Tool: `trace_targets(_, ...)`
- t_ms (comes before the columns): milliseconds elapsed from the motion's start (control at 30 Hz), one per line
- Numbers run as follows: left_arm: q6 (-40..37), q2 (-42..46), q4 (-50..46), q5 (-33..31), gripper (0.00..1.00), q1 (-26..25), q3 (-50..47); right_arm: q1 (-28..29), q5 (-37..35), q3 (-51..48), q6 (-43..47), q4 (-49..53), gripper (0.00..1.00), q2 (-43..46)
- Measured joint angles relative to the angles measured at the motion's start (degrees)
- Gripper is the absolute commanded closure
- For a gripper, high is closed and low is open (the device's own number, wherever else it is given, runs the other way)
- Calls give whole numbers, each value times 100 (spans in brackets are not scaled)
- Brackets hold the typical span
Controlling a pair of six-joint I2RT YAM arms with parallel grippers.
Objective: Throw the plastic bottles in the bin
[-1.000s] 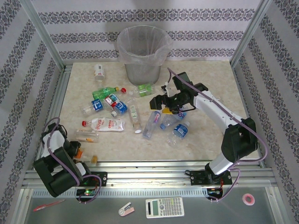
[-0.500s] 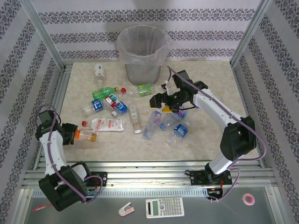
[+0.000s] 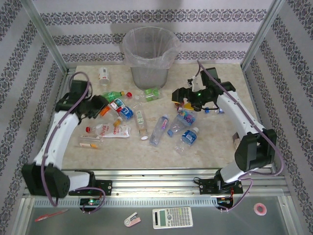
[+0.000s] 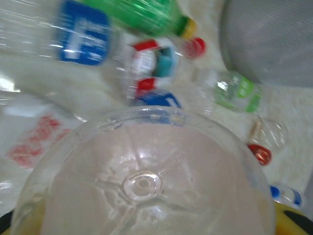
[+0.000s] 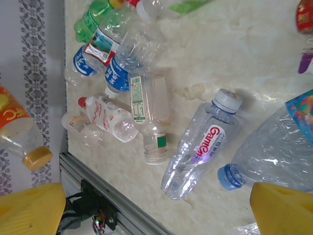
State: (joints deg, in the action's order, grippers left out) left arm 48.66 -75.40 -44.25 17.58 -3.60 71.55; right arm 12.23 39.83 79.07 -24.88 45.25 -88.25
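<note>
1 bottle (image 4: 142,181) | left end effector (image 3: 100,108) gripping it, cap pointing rightward | right end effector (image 3: 179,99) open

Wallpaper (image 3: 146,17) is white with grey-purple floral stripes, and the desk (image 3: 220,142) has a cream marble look. Grey bin (image 3: 149,73), clear liner. The rest is mostly see-through: green bottle (image 3: 108,96) with a yellow cap at upper left, red-lettered bottle (image 3: 115,130) with a white label, blue-capped bottle (image 3: 189,136), orange-label bottle (image 5: 17,128) with a tan cap. Pink tape roll (image 3: 260,209) at lower right.
</note>
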Motion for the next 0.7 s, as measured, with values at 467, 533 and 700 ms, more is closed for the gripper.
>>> trace_targets(467, 1123, -2332, 1128, 643, 77, -769, 2885, -540, 11, -540, 0, 92, 4, 612)
trace_targets(533, 1303, -2889, 1086, 636, 69, -769, 3810, -588, 11, -540, 0, 101, 4, 654)
trace_targets(700, 1845, -5388, 1051, 549, 0, -772, 8345, -612, 13, -542, 0, 107, 3, 693)
